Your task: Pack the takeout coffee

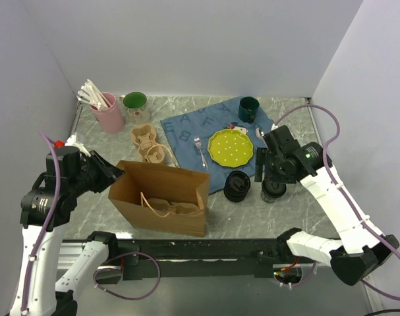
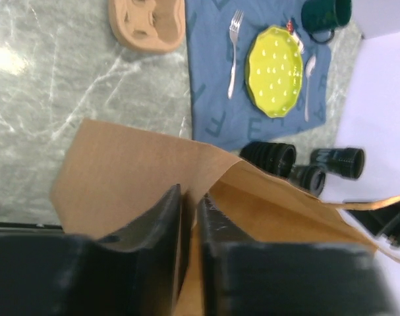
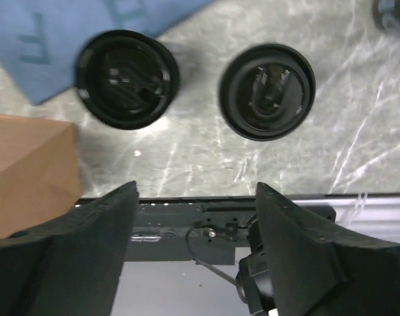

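The left gripper [image 2: 190, 197] is clenched on the rim of the brown paper bag [image 1: 161, 191], with the paper wall pinched between its fingers. The right gripper [image 3: 196, 191] is spread wide, grasping nothing, above the two lidded black cups. The first coffee cup [image 3: 266, 91] stands on the marble table [image 3: 186, 151]. The second coffee cup [image 3: 127, 78] stands beside it at the corner of the blue cloth [image 3: 48, 39]. Both cups are outside the bag.

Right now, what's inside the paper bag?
In the paper bag: tan handle loop and tan moulded shape; no cups, left cup and right cup stand outside. Near wall hides its floor.
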You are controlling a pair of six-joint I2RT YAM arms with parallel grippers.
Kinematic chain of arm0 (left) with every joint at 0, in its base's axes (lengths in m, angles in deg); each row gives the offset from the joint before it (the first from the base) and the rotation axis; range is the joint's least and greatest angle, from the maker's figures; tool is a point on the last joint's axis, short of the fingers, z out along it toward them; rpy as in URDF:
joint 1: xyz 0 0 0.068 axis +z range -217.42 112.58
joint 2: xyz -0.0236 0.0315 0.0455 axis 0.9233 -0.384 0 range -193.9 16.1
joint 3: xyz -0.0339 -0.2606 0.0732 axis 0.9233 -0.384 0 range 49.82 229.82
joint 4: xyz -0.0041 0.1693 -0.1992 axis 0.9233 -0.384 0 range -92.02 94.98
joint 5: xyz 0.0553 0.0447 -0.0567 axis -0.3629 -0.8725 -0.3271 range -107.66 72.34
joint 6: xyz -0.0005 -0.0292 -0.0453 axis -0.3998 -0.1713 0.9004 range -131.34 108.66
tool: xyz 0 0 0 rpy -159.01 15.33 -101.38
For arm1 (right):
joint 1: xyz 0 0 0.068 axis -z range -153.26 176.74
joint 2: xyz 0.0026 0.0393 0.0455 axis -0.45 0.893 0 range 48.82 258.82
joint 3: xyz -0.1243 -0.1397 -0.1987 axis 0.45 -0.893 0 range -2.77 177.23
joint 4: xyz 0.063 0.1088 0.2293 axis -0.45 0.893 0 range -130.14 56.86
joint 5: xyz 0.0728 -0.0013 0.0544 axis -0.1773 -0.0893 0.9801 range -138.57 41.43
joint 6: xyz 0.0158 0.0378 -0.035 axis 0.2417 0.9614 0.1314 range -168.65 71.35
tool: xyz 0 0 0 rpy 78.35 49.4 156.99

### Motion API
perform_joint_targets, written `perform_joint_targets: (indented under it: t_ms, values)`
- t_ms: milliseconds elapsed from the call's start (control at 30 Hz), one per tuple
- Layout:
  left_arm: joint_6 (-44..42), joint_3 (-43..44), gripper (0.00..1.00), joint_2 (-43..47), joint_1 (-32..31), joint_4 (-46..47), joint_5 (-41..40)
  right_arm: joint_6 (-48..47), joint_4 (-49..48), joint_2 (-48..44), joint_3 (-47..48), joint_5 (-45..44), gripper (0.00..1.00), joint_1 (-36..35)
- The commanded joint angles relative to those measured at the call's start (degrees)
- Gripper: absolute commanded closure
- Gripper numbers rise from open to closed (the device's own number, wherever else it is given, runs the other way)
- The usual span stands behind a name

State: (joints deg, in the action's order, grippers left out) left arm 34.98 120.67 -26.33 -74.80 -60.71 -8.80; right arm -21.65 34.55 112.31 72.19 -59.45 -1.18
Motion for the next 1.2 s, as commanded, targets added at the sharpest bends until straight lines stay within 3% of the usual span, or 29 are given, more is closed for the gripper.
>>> perform_joint_targets:
  t_ms: [0,100,200,367,900,1167]
  values:
    - [-0.61,-0.54,0.59,0.07,-0.18,-0.05,2.65,-4.06,-2.62,-1.78,-4.1,1.12,0.15,7.33]
    - [-4.92,1.22,0.45,-0.98,-0.18,-1.63,1.08,-5.99,-4.38,-2.22,-6.48,1.55,0.08,10.16]
    - [-8.7,2.54,0.43,-2.56,-0.18,-4.18,-1.46,-7.93,-6.75,-1.44,-8.68,2.87,0.05,13.67]
    - [-12.13,4.47,0.42,-3.44,-0.09,-5.06,-2.97,-10.56,-11.4,0.41,-10.62,6.21,0.05,18.07]
    - [-14.86,7.2,0.37,-5.29,-0.18,-6.64,-1.04,-12.15,-17.21,6.48,-15.63,4.54,0.07,20.89]
    - [-14.51,7.46,0.37,-5.55,-0.18,-7.35,-1.39,-12.15,-18.45,7.35,-17.21,5.34,0.13,21.42]
